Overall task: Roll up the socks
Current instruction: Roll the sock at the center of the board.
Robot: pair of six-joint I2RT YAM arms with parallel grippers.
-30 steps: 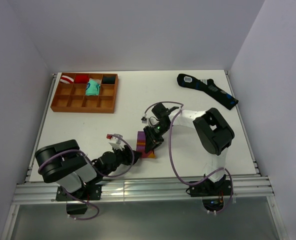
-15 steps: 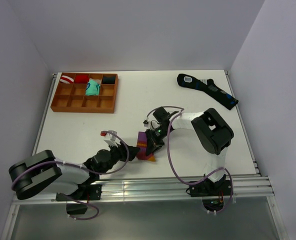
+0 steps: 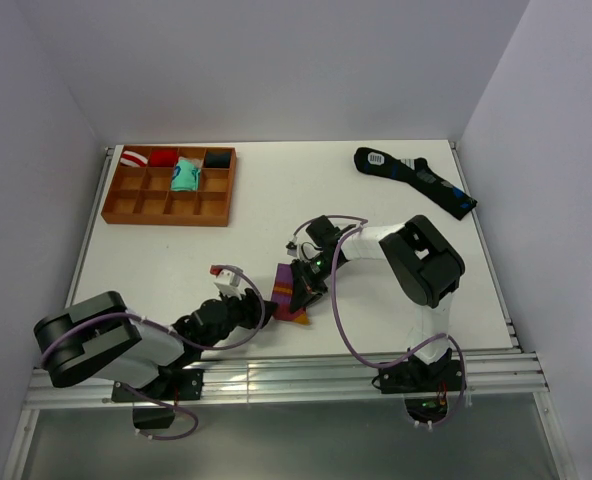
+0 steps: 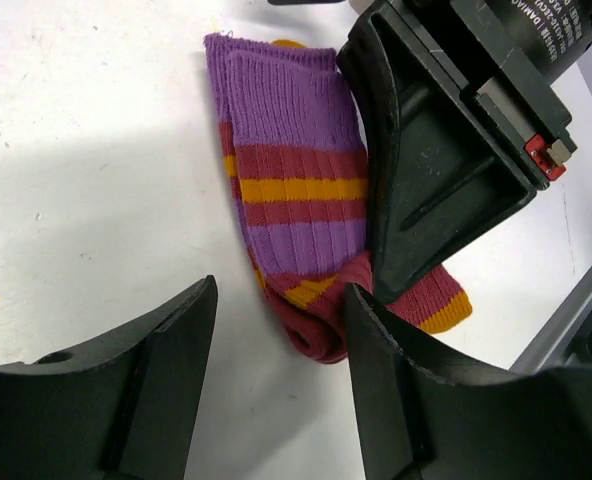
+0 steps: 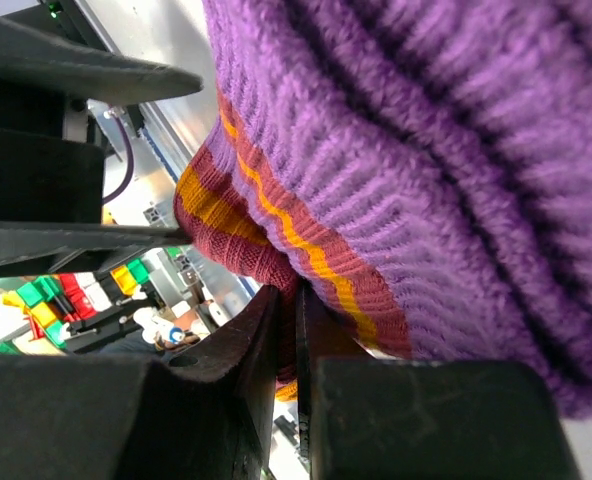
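Observation:
The socks (image 3: 286,288) lie folded near the table's front middle: purple knit, maroon and orange bands. In the left wrist view the socks (image 4: 296,190) show the cuff far and a rolled maroon end near. My right gripper (image 3: 302,283) presses down on their right side and is shut on a fold of maroon fabric (image 5: 266,260); its jaws (image 5: 298,330) are pinched together. The right gripper's body (image 4: 436,170) covers the socks' right edge. My left gripper (image 4: 276,400) is open and empty, low over the table, its fingers straddling the near rolled end without touching it.
A wooden compartment tray (image 3: 126,205) stands at the back left with small rolled bundles (image 3: 184,175) in its far row. A long black sock with blue marks (image 3: 416,180) lies at the back right. The metal rail (image 3: 296,375) runs along the near edge.
My left gripper has barely moved, but its arm has swung. My right gripper has closed on the socks, barely shifting them.

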